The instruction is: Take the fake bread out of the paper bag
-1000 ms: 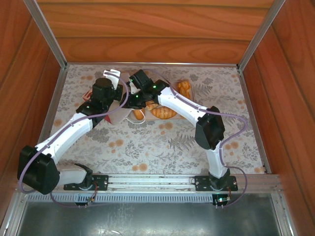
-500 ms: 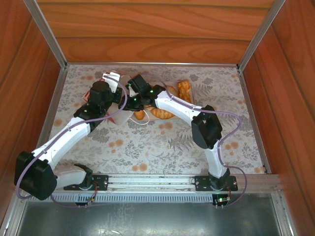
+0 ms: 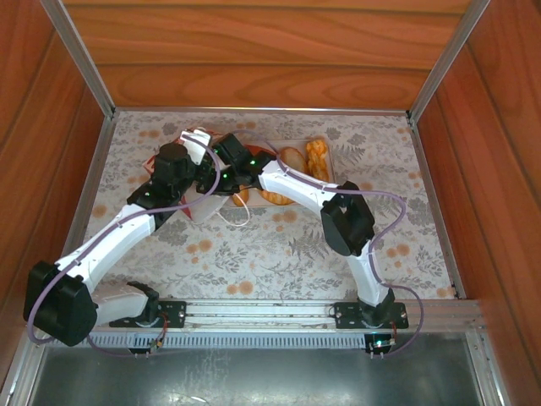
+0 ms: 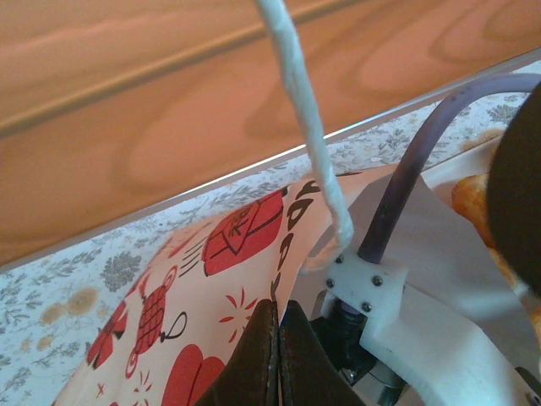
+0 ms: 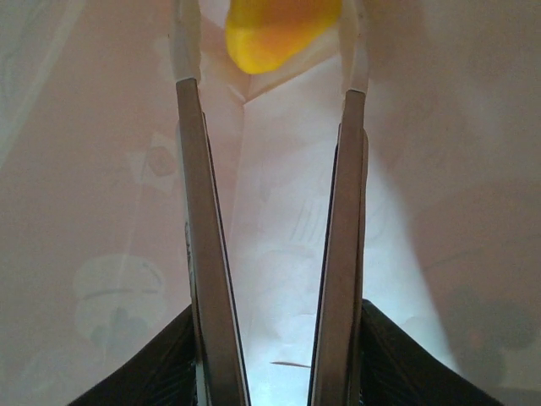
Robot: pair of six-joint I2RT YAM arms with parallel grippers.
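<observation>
Paper is pinched between the closed fingers of the left pincer (image 4: 277, 320), which grips the rim of the paper bag (image 4: 203, 288), white with red prints. The bag's string handle (image 4: 300, 127) rises just past that grip. Inside the bag, the right pincer (image 5: 270, 44) stands spread, its fingers (image 5: 203, 254) on either side of a yellow-orange bun (image 5: 283, 30) lying deep in the bag, with a gap on the bun's left. Right of the bag on the desk (image 3: 372, 144), a pale tray (image 3: 330, 169) holds more fake bread (image 3: 317, 156).
</observation>
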